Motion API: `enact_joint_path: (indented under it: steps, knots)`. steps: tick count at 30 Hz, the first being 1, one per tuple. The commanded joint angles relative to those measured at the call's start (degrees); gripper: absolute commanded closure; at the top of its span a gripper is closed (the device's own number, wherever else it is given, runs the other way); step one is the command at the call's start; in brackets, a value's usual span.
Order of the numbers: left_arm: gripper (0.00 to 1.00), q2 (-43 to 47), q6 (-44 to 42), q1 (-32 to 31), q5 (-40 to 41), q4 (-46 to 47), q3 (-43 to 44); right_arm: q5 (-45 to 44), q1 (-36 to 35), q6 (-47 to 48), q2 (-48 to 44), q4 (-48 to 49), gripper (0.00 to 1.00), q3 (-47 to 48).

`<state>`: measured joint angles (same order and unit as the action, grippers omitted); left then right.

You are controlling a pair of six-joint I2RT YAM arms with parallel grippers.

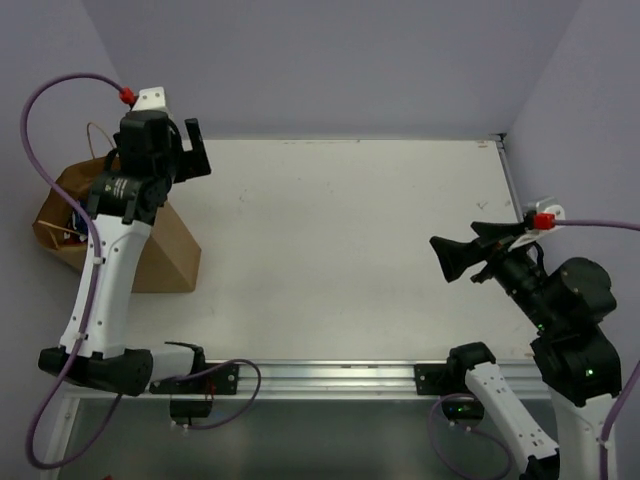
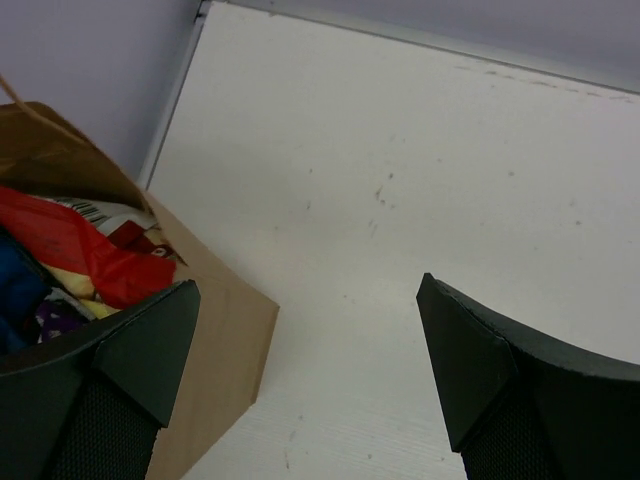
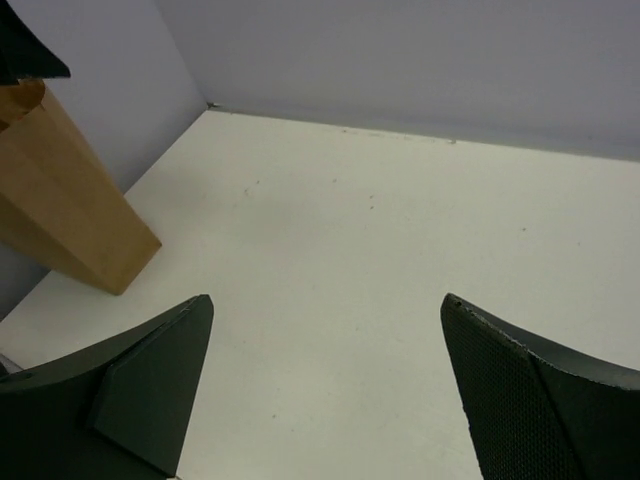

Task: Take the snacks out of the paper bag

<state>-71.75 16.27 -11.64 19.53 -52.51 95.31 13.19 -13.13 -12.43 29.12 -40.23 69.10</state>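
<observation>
Bag (image 1: 170,255) sits at the far left of the top view, on the left edge of the worktop (image 1: 350,230), partly under the L arm. It stands upright, w/ its open mouth up and to the left and its flat bottom down to the right, so its long side runs that way.

L gripper (image 1: 190,148) hangs just above and right of the bag, wide open, nothing in it. In the left wrist view the snacks (image 2: 90,255) show in the lower left corner: red, blue, some white, all inside the bag (image 2: 225,330). The L gripper points past them at bare worktop, so the snacks lie to its left and a bit below. I think it needs to swing left and dip into the mouth.

R gripper (image 1: 465,245) is far off at the right side of the top view, also wide open and empty. From its cam the bag is way over in the upper left. L arm is much nearer, so prob. its job.
</observation>
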Motion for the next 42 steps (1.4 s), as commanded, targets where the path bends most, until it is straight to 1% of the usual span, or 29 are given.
enact_joint_path:
  steps: [1,3,6,7,9,10,12,13,16,18,19,21,22,24,25,28,29,31,32,34,35,37,38,42]
  knots:
    - [0.0,-3.4,-0.8,7.7,0.9,-4.3,6.0,5.3,-0.1,-1.7,1.9,-1.9,0.01,-2.0]
    - [0.0,-4.5,-1.1,8.5,3.4,-5.8,6.7,7.0,-0.1,-1.7,1.6,-0.9,0.01,-3.2]
    - [0.02,-5.1,-1.1,9.1,3.5,-6.5,4.9,8.2,-0.1,-1.6,-0.1,1.1,0.01,-5.5]
    - [0.07,-4.8,-1.1,9.2,3.2,-6.1,4.0,8.2,-0.1,-1.6,-1.1,1.9,0.01,-6.4]
    - [0.11,-4.7,-1.5,9.8,1.4,-5.8,0.4,8.2,-0.3,-1.6,-1.7,2.3,0.01,-7.1]
    - [0.19,-4.9,-1.7,10.0,0.8,-5.7,-0.6,8.1,-0.5,-1.6,-2.1,2.5,0.01,-7.4]
    - [0.25,-5.0,-1.8,10.1,-0.5,-5.7,-3.7,7.7,-0.9,-1.5,-2.7,2.5,0.01,-7.8]
    - [0.32,-4.9,-1.9,10.1,-1.0,-5.2,-4.6,7.5,-1.1,-1.4,-2.9,2.6,0.01,-7.9]
    - [0.41,-4.9,-1.9,10.1,-2.6,-5.1,-6.3,6.9,-1.6,-1.2,-4.1,3.1,0.01,-9.1]
    - [0.42,-4.8,-1.8,10.1,-2.7,-5.1,-6.5,6.6,-1.8,-1.0,-4.8,3.5,0.01,-9.3]
    - [0.52,-4.9,-1.8,10.1,-2.8,-5.1,-6.5,6.3,-1.9,-0.9,-5.0,3.5,0.01,-9.4]
    - [0.66,-4.9,-2.1,10.1,-4.0,-5.1,-6.2,6.2,-2.1,-0.8,-5.4,3.6,0.01,-9.6]
    - [0.8,-5.1,-2.3,10.1,-4.7,-5.3,-6.1,6.2,-2.1,-0.8,-5.5,3.8,0.01,-9.7]
    - [0.9,-5.2,-3.0,10.1,-7.7,-5.3,-5.6,6.2,-2.3,-0.8,-5.7,3.8,0.01,-9.9]
    - [0.99,-5.2,-3.1,10.1,-8.5,-5.2,-5.5,6.2,-2.3,-0.8,-5.8,3.9,0.01,-9.9]
    - [1.0,-5.3,-3.1,9.9,-15.3,-4.4,-5.0,6.3,-2.3,-0.7,-6.2,4.2,0.01,-10.1]
    - [1.0,-5.3,-2.7,8.9,-18.7,-4.0,-5.0,6.2,-2.3,-0.7,-6.3,4.3,0.01,-10.2]
    - [1.0,-5.6,-1.9,6.3,-19.3,-3.5,-4.3,6.1,-2.3,-0.7,-6.6,4.4,0.01,-10.3]
    - [1.0,-5.9,-0.8,2.0,-20.1,-3.4,-3.9,6.1,-2.3,-0.7,-6.6,4.4,0.01,-10.4]
    - [1.0,-7.4,0.6,-2.9,-19.9,-3.4,-2.1,6.0,-2.4,-0.6,-6.7,4.4,0.01,-10.5]
    - [1.0,-8.1,1.8,-7.0,-20.8,-3.1,-1.5,5.9,-2.4,-0.6,-6.8,4.4,0.01,-10.5]
    - [1.0,-9.5,3.2,-10.7,-21.0,-2.4,-0.3,5.4,-2.4,-0.4,-7.0,4.3,0.01,-10.5]
    - [1.0,-9.7,4.1,-14.0,-20.4,-2.2,-0.1,5.2,-2.4,-0.3,-7.1,4.2,0.01,-10.5]
    - [1.0,-10.5,5.3,-19.6,-19.8,-1.9,0.3,4.7,-2.4,-0.1,-7.5,4.0,0.01,-10.5]
